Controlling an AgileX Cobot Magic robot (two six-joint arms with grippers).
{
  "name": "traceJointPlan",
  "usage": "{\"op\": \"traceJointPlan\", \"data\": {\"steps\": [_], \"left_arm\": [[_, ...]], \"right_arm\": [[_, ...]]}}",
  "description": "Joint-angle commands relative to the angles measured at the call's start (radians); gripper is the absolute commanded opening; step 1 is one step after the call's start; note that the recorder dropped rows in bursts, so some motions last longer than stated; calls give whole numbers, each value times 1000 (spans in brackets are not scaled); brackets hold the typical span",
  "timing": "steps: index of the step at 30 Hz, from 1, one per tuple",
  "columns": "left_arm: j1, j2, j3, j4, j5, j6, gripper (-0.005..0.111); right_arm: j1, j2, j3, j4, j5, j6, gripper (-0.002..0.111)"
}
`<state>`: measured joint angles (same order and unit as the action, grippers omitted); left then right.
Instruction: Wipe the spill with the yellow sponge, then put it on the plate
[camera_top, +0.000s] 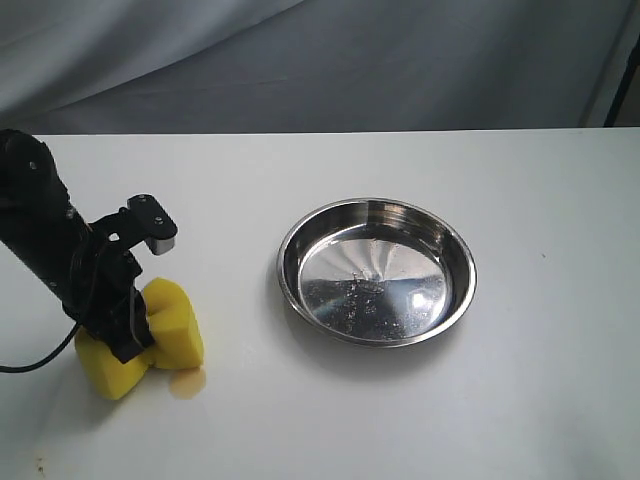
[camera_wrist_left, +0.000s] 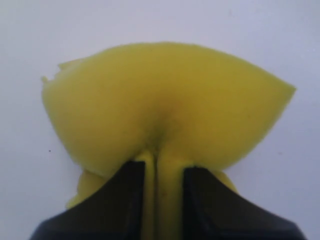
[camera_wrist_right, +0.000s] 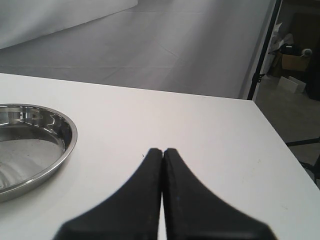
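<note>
The yellow sponge rests on the white table at the front left, squeezed in the middle by my left gripper, which is shut on it. In the left wrist view the sponge bulges out past the two black fingers that pinch it. The spill, a pale amber puddle, peeks out at the sponge's near right corner. The shiny steel plate sits right of centre, with nothing in it. My right gripper is shut and holds nothing, up in the air, well to the right of the plate; it does not show in the exterior view.
A grey cloth backdrop hangs behind the table's far edge. The table's right edge lies close to my right gripper, with a dark stand and boxes beyond it.
</note>
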<state>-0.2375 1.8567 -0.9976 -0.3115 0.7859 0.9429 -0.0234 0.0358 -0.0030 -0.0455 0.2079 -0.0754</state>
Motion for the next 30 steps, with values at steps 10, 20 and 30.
{"op": "traceJointPlan", "data": {"steps": [10, 20, 30], "left_arm": [[-205, 22, 7, 8, 26, 9, 0], [-357, 22, 43, 8, -11, 13, 0], [-358, 36, 53, 187, -39, -52, 0]], "right_arm": [[3, 3, 3, 7, -8, 2, 0], [3, 3, 3, 7, -8, 2, 0], [3, 3, 3, 7, -8, 2, 0]]}}
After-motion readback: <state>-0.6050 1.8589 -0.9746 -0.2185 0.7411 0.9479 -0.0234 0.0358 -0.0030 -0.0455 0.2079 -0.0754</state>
